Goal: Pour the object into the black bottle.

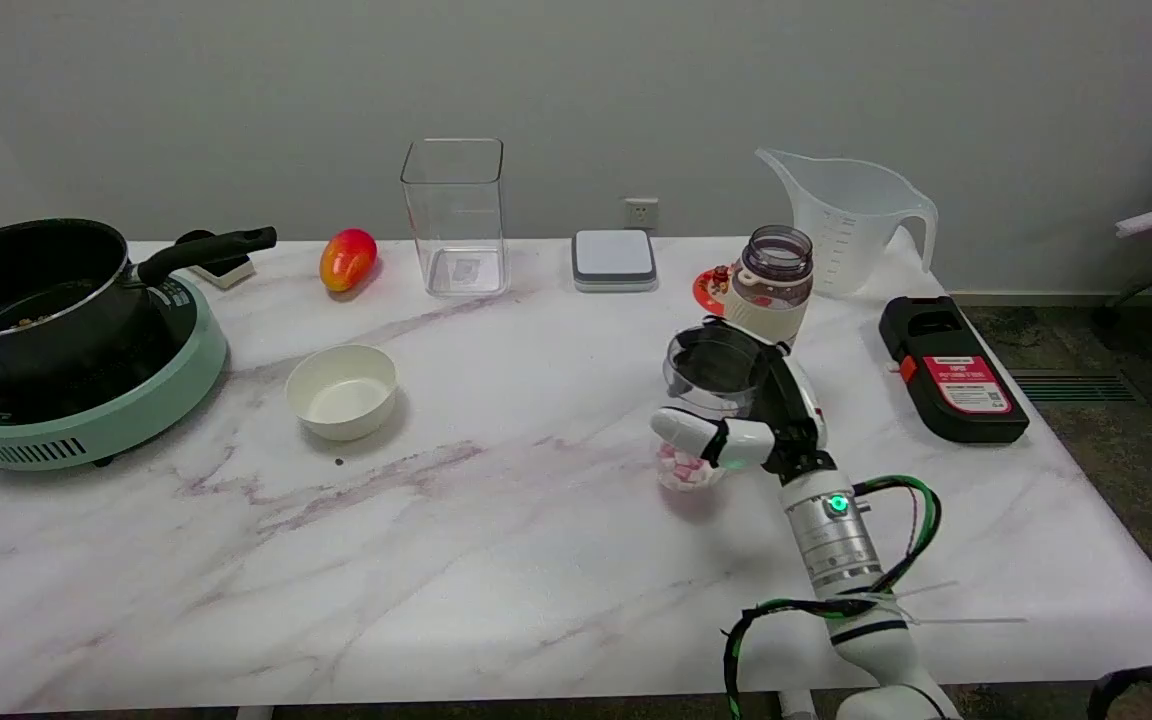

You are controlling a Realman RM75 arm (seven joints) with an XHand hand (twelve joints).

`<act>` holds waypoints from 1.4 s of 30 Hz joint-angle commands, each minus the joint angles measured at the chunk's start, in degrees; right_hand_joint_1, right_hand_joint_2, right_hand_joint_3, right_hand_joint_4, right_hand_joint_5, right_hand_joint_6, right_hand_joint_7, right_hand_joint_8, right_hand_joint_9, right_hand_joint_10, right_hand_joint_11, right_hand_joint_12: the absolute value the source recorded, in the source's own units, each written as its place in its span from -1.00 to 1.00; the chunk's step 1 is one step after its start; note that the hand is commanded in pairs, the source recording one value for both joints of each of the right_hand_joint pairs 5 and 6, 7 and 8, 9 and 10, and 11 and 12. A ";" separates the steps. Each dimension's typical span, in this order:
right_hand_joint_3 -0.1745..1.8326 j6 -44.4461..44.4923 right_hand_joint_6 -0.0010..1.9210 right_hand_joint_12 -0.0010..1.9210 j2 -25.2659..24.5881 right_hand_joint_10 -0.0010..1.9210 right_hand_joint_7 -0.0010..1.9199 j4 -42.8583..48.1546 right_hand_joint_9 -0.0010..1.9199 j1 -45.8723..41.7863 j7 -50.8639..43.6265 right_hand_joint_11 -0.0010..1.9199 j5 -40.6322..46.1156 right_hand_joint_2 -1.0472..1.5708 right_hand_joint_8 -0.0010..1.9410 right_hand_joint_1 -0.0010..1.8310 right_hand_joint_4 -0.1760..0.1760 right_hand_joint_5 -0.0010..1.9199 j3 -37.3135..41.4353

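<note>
On a marble counter (496, 560), the robot's right hand (751, 425) wraps a clear cup (711, 400) holding pink-and-white pieces (684, 470), kept upright so nothing spills. The open-mouthed dark bottle (774, 285) stands just behind it, lid off, apparently ready to receive the pour. A measuring jug (846, 215) and white bowl (341, 390) sit unused.

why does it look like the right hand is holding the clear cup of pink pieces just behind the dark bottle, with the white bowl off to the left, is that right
Not quite. In the head view the right hand holds the clear cup of pink pieces in front of the dark bottle, on the camera's side, not behind it. The white bowl is indeed off to the left.
</note>
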 commanded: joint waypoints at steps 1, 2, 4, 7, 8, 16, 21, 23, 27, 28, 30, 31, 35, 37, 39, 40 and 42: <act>-0.17 12.85 0.17 0.15 -1.81 0.33 0.40 0.75 0.33 -9.28 -2.78 0.15 6.75 0.41 0.38 0.54 0.00 0.17 0.12; -0.17 13.96 0.18 0.15 -1.96 0.33 0.40 0.78 0.33 -9.79 -2.78 0.15 7.20 0.41 0.38 0.54 0.00 0.18 0.10; -0.17 17.10 0.18 0.16 -2.09 0.33 0.40 1.11 0.33 -11.27 -2.88 0.16 8.70 0.42 0.39 0.54 0.00 0.18 0.02; -0.18 20.65 0.19 0.16 -2.05 0.33 0.41 2.15 0.34 -13.14 -4.28 0.16 10.85 0.42 0.39 0.54 0.00 0.19 0.30; -0.18 22.18 0.20 0.17 -1.83 0.34 0.41 3.11 0.34 -13.75 -5.25 0.17 11.90 0.43 0.40 0.54 0.00 0.20 0.69; -0.17 24.63 0.22 0.19 5.86 0.37 0.45 11.35 0.37 -13.64 -9.20 0.19 11.99 0.47 0.43 0.55 0.00 0.22 7.47; -0.16 22.95 0.22 0.20 12.67 0.38 0.45 14.74 0.38 -14.52 -13.91 0.20 14.88 0.49 0.43 0.55 0.00 0.22 13.03; -0.15 18.65 0.22 0.20 14.80 0.38 0.45 14.67 0.38 -14.40 -13.96 0.20 15.71 0.49 0.43 0.56 0.00 0.22 16.34; -0.12 7.55 0.20 0.19 19.00 0.38 0.43 13.89 0.38 -13.15 -13.96 0.19 14.27 0.47 0.42 0.57 0.00 0.21 24.11; -0.11 5.17 0.20 0.19 20.09 0.37 0.43 13.30 0.37 -12.48 -13.96 0.19 13.75 0.46 0.41 0.57 0.00 0.20 26.48; -0.08 1.31 0.18 0.18 21.21 0.36 0.42 11.88 0.36 -11.29 -13.96 0.18 12.95 0.43 0.40 0.58 0.00 0.18 29.98; -0.06 -1.59 0.17 0.17 21.74 0.36 0.41 10.94 0.36 -10.50 -13.96 0.17 11.82 0.42 0.39 0.59 0.00 0.17 32.25; 0.03 -15.26 0.12 0.14 22.68 0.33 0.37 8.29 0.33 -7.71 -13.96 0.14 3.64 0.34 0.36 0.61 0.00 0.12 40.78; 0.08 -22.00 0.09 0.11 23.31 0.31 0.35 7.92 0.31 -5.86 -13.96 0.11 -1.73 0.28 0.33 0.62 0.00 0.09 44.05; 0.14 -26.46 0.06 0.08 23.87 0.28 0.32 7.87 0.28 -4.31 -13.96 0.08 -6.06 0.21 0.31 0.64 0.00 0.06 46.38; 0.19 -29.74 0.04 0.06 24.17 0.26 0.30 7.87 0.26 -3.41 -13.96 0.06 -8.69 0.15 0.28 0.64 0.00 0.04 47.96; 0.25 -33.43 0.00 0.03 24.54 0.24 0.27 7.93 0.24 -2.46 -13.96 0.03 -13.59 0.07 0.26 0.65 0.00 0.00 50.10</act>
